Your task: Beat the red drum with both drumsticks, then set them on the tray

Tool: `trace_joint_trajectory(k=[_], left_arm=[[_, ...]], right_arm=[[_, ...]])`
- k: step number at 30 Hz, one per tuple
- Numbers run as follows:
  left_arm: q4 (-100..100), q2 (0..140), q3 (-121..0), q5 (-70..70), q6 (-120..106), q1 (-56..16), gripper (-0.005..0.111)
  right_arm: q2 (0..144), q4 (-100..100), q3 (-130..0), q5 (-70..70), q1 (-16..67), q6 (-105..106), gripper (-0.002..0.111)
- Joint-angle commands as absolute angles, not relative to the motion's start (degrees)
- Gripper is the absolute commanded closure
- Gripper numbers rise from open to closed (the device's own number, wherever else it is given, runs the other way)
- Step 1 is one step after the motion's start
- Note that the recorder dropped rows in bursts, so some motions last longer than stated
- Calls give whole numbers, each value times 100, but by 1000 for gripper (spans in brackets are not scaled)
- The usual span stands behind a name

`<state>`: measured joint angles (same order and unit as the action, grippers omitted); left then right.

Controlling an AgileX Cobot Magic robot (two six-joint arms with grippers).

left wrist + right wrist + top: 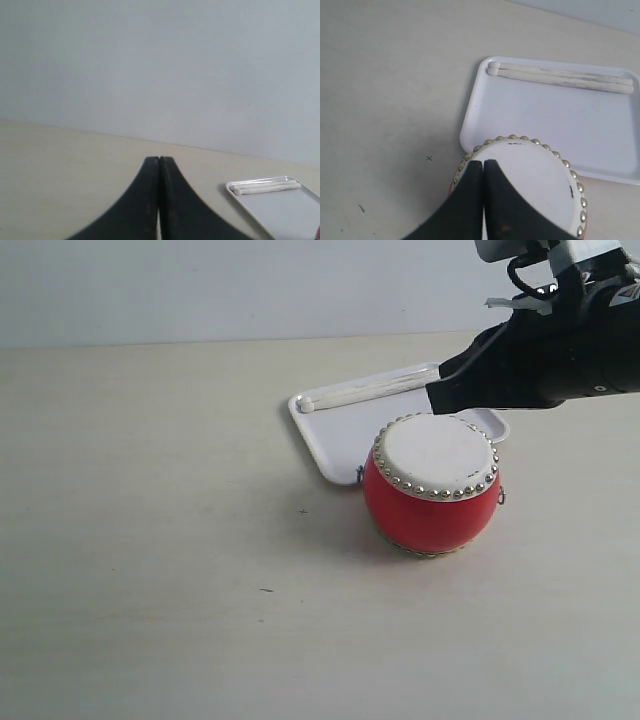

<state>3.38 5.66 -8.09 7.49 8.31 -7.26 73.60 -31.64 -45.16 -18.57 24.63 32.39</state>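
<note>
The red drum (432,490) stands upright on the table, its off-white studded skin (535,175) facing up. Right behind it lies the white tray (345,435). Both pale drumsticks (365,392) rest side by side along the tray's far rim, also seen as drumsticks (560,80) and drumsticks (265,186). My right gripper (483,162) is shut and empty, raised above the drum's skin near its edge; in the exterior view the right gripper (437,390) hangs over the tray's back right. My left gripper (159,159) is shut and empty, away from the tray (280,210), outside the exterior view.
The pale table (150,540) runs wide to the left and front of the drum, with a few small dark specks (265,590). A plain grey wall (200,285) closes the back.
</note>
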Motion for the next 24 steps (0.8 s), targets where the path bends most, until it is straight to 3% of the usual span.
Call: trace_joint_trajectory(k=[1,9,24], left_arm=[[320,261,-598,696,636,-720,107],[320,0,-7,660,587,-720,107],[320,0,0,899,582,-720,107]], right_arm=[[7311,-3157,-4492,-1792,2461,3248,108],[7311,-3157,-4492,-1792,2461,3248,108],[7311,-3157,-4492,-1792,2461,3248,108]])
